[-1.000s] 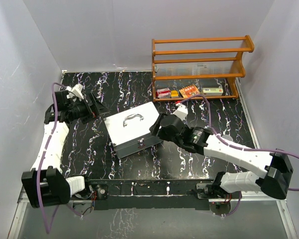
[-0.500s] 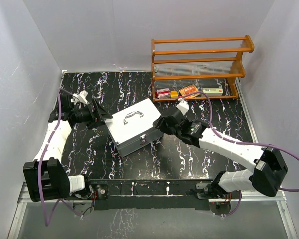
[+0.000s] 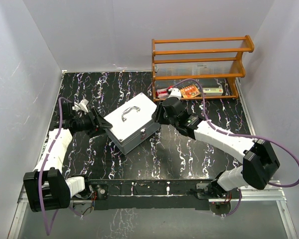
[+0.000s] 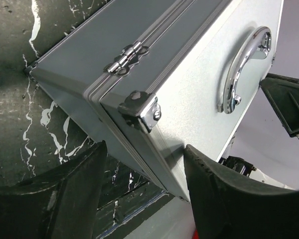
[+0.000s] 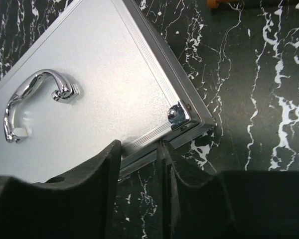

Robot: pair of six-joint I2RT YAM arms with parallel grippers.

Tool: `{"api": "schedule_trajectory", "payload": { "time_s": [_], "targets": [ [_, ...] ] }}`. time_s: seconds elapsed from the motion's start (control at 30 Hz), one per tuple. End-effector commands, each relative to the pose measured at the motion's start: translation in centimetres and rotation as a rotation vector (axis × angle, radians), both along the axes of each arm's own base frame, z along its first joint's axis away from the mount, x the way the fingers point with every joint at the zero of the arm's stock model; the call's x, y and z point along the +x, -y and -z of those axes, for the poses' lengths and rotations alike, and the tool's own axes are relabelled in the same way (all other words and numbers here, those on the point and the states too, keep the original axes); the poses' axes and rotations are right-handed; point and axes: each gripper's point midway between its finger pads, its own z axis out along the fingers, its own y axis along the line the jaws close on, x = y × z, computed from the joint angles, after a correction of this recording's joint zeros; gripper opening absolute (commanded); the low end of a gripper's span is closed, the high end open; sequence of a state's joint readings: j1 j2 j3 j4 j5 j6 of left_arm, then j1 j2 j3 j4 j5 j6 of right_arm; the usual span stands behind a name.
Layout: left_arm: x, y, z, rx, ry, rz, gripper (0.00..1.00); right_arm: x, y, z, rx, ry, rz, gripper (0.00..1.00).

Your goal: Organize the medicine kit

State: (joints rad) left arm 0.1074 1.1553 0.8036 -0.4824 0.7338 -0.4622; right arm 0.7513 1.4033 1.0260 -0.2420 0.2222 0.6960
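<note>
Case: my aluminium medicine case [image 3: 131, 122] lies shut on the marbled table [image 3: 189, 164], lid and chrome handle [image 3: 131, 112] up, turned askew between my two arms.
Medicines: small boxes [image 3: 189, 91] sit on the bottom shelf of the wooden rack [image 3: 199, 64] at the back right, well apart from the case.
Progress: with the lid down I cannot see what is inside, so this fits either a kit waiting to be filled or one packed and closed.
Left gripper [image 4: 142, 186]: my jaws stand wide, straddling the case's near corner; whether a finger touches the wall I cannot tell.
Right gripper [image 5: 139, 164]: my jaws are nearly closed and probably pinch the lid's rim beside the riveted corner [image 5: 177, 114].
</note>
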Motion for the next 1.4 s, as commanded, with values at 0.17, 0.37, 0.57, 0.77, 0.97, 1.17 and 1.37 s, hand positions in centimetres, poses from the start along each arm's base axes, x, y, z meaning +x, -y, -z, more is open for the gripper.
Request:
{"api": "schedule_trajectory", "payload": {
  "time_s": [0.17,0.37,0.57,0.77,0.97,1.17,1.37],
  "targets": [
    [2.7,-4.9,-3.4,0.307,0.085,-0.143,0.85,-1.8,3.5,-1.7,-0.163,0.092,-0.066,0.44],
    [6.8,-2.8,-6.5,0.196,0.288,-0.033,0.92,-4.6,2.7,0.4,-0.202,0.118,-0.18,0.55],
    [8.5,-0.5,-5.6,0.057,0.262,0.142,0.84,-5.8,0.1,1.0,-0.233,0.212,-0.25,0.56],
    [7.2,0.9,-3.4,-0.036,0.195,0.169,0.76,-6.5,-2.7,1.6,-0.258,0.303,-0.255,0.54],
    [5.3,2.3,-3.0,-0.065,0.182,0.18,0.69,-6.2,-4.8,1.7,-0.201,0.364,-0.271,0.54],
    [3.1,3.0,-2.0,0.002,0.158,0.192,0.61,-5.5,-4.5,2.9,-0.243,0.381,-0.24,0.5],
    [2.1,1.9,-0.7,0.092,0.141,0.17,0.61,-4.9,-3.3,4.4,-0.305,0.418,-0.213,0.44]
  ]
}}
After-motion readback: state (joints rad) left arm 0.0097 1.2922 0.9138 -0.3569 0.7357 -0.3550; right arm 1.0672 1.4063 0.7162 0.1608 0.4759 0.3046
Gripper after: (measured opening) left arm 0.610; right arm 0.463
